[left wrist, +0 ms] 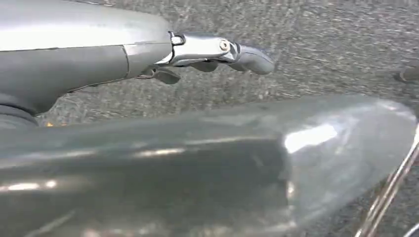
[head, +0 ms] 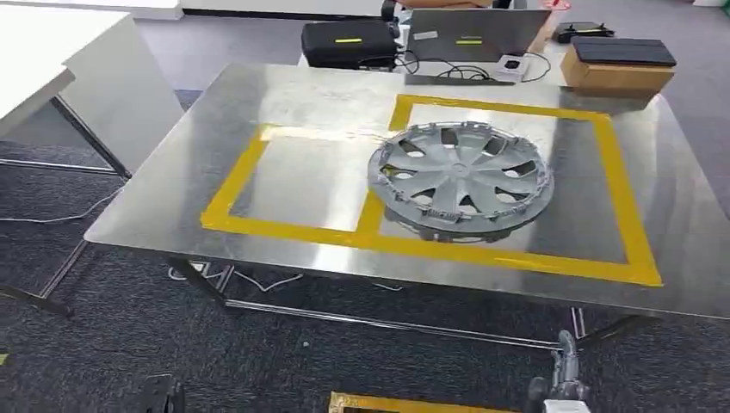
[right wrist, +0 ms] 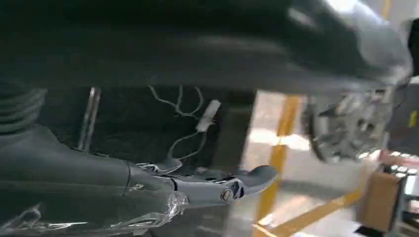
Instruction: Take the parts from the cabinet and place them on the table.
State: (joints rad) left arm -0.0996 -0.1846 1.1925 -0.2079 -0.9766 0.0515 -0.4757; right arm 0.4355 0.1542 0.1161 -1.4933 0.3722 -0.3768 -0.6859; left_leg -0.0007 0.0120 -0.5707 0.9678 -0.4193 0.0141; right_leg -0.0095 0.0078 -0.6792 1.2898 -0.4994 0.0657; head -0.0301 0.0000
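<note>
Left hand: grey, many-fingered left hand (left wrist: 217,52) seen in the left wrist view above dark speckled carpet, fingers stretched out and apart, grasping nothing.
Right hand: silver right hand (head: 564,379) at the lower right edge of the head view, below the table's near edge; the right wrist view shows its fingers (right wrist: 247,180) extended and loose, nothing in them.
Part: round silver-grey plastic wheel cover with curved spokes (head: 460,178) lies flat, right of centre in the head view, on the table, overlapping the tape line that divides the two marked boxes.
Table: shiny sheet-metal table (head: 181,172) fills the middle of the frame.
Tape: yellow tape rectangles (head: 508,256) mark two adjoining boxes on the metal top.
Behind the table: black rectangular case with a green strip (head: 349,43) at upper centre, grey laptop (head: 473,34) beside it, brown cardboard box (head: 615,76) at upper right.
Side: white table (head: 52,60) at upper left.
</note>
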